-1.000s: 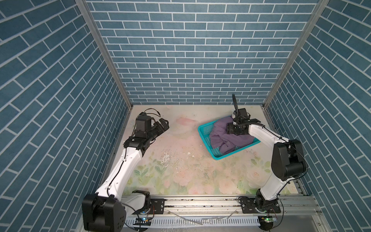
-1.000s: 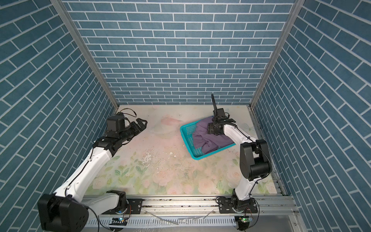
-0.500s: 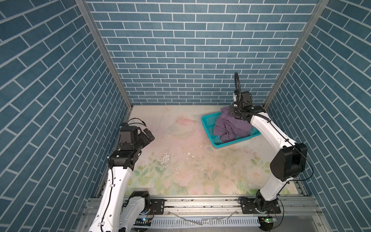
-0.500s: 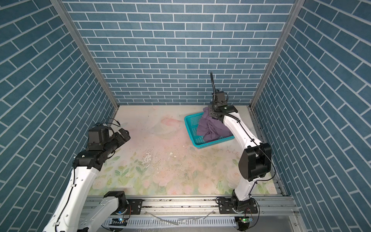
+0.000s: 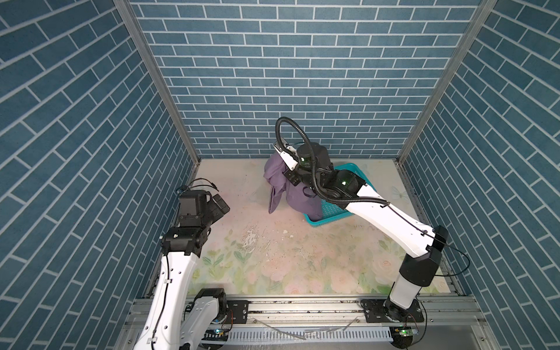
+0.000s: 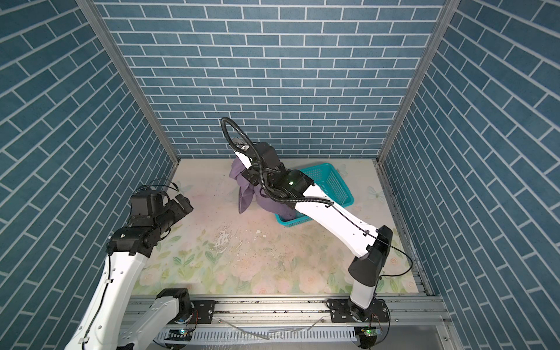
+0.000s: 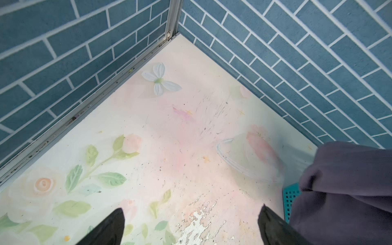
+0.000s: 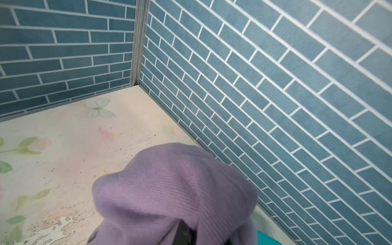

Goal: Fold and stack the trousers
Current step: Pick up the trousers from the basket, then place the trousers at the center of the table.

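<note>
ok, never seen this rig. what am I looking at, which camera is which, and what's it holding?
Two white robot arms are mounted on a rail at the front edge of a flower-printed table, which is boxed in by blue brick-pattern walls. Both top views look down on the whole scene from above and show nearly the same picture twice. The other two pictures come from a camera on each arm's wrist.

A teal plastic basket stands on the table. The right arm's fingers are shut on a bunched pair of mauve trousers. The trousers are lifted up, with the lower end reaching down into the basket. The left arm's fingers stand open and empty over the table, apart from the cloth.
</note>
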You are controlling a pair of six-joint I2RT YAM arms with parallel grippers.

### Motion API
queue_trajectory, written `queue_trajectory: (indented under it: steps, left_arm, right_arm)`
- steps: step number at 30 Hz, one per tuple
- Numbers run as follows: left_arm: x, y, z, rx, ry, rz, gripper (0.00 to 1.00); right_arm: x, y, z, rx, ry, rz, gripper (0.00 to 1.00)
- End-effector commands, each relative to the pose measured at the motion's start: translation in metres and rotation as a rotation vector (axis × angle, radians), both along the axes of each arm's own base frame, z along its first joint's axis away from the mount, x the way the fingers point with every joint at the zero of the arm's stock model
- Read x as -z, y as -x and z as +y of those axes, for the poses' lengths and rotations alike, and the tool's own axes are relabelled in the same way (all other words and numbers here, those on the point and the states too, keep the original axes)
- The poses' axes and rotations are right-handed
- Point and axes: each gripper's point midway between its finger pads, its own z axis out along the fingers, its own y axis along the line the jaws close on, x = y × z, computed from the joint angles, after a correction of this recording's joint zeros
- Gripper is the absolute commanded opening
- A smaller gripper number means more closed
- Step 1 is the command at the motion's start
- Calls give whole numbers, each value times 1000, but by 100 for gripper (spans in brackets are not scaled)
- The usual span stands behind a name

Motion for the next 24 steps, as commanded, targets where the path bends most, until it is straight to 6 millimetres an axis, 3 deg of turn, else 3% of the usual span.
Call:
queue_trajectory:
  steps: [1,3,6,8,11,16,19,24]
  left_arm:
    - [7,9,8,-26,-25,30,99]
    - [10,8,7,-25,-22,33,99]
    - [15,4,5,-16,-10,41,99]
    - [16,-4,-3,24,12,32,99]
    - [19,-25,-23,130,78,4,99]
    - [27,-62,-70,309,167,10,99]
    - [32,-77,-110,424,91,74,99]
    - [50,-97,-180,593,69,129,99]
  right_arm:
    - [38,-1,19,-36,-5,125,0]
    - [73,6,24,-54,14,229,2]
    - [121,20,19,-58,65,378,26]
    - [137,22,5,-23,60,460,40]
    - [137,14,-29,35,-118,624,53]
    - [116,-19,-121,181,-603,732,68]
    - [126,-20,-171,311,-647,715,71]
    - [154,-12,-224,503,-590,738,72]
